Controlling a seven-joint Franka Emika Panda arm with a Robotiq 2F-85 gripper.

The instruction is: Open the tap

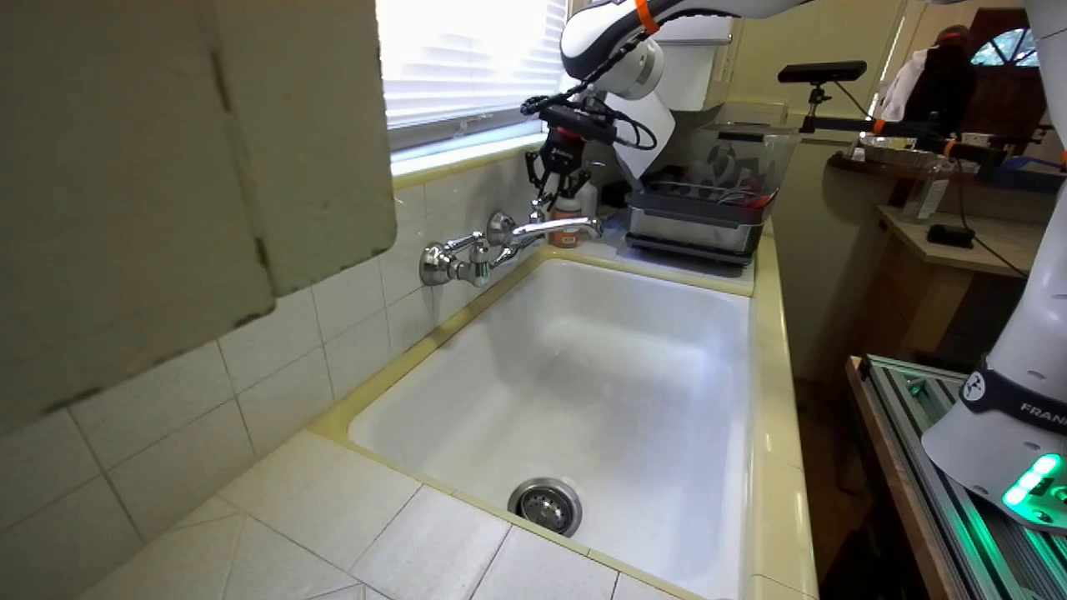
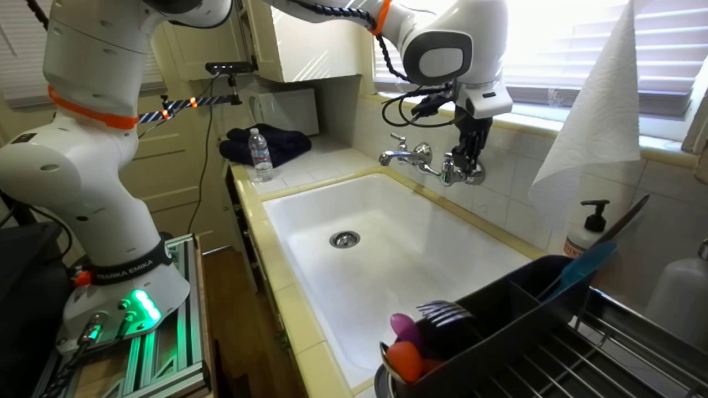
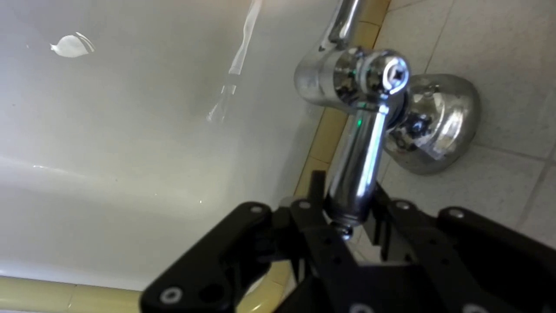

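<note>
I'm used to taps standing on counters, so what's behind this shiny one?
Behind the tap are pale wall tiles, with window blinds higher up. Two round metal mounts sit against the tiles; whatever lies behind those is covered and can't be seen.

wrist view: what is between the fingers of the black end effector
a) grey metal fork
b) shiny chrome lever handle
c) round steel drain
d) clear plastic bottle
b, as the black end effector has a finger on either side of the shiny chrome lever handle.
</note>
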